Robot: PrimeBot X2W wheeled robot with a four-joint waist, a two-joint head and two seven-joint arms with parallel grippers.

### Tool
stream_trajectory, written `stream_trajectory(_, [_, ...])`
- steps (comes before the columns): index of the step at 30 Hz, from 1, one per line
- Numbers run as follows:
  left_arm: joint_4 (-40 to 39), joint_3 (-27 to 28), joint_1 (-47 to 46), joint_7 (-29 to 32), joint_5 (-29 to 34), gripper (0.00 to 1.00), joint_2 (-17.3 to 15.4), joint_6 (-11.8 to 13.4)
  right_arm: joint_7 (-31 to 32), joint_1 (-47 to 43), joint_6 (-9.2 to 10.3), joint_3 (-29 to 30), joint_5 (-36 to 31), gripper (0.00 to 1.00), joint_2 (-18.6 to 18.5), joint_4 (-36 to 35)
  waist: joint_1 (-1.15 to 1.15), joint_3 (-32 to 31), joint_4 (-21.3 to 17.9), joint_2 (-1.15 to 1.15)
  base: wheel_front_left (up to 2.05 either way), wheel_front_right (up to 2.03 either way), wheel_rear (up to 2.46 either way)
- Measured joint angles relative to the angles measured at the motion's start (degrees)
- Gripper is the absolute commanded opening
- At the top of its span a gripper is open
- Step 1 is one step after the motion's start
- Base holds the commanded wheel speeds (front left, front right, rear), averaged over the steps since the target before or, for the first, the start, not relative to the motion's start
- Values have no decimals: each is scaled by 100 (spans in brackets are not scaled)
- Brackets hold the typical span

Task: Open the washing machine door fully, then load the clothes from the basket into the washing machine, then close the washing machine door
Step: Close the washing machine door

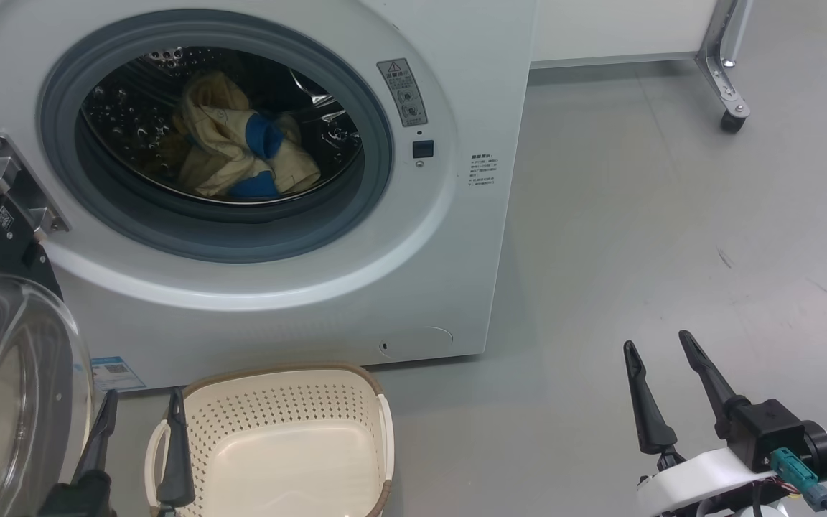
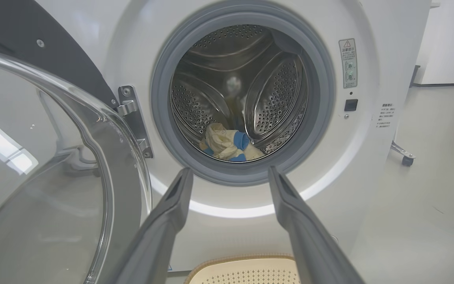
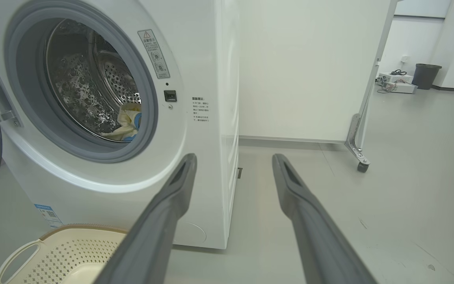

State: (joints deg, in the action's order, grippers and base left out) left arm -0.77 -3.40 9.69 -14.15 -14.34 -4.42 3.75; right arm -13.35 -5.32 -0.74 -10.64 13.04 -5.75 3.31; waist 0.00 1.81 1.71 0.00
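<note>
The clothes [image 1: 241,147] lie inside the washing machine [image 1: 456,215], so the basket [image 1: 277,373], at 6 o'clock below the opening, holds nothing. The washing machine door [image 1: 19,373] stands open at 8 o'clock, beside my left claw [image 1: 143,395]. It and my right claw [image 1: 657,342] are released, free for the closing push.

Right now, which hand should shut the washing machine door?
Left, probably. The left hand sits open right beside the washing machine door, which hangs open on that side. The right hand is over the floor, farther away. The clothes are in the drum and the basket looks empty.
</note>
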Motion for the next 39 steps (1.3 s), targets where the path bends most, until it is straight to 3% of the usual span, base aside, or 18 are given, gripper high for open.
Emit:
stream_trajectory(22, [-143, -34, 91, 52, 183, 100, -52, 24, 20, -17, 33, -1, 2, 100, -9, -54, 0, 29, 73, 0, -98, 98, 0])
stream_trajectory(39, [-176, -48, 99, 54, 183, 100, -52, 34, 45, -20, 42, -1, 8, 100, -9, -67, 0, 5, 85, 0, -41, 41, 0])
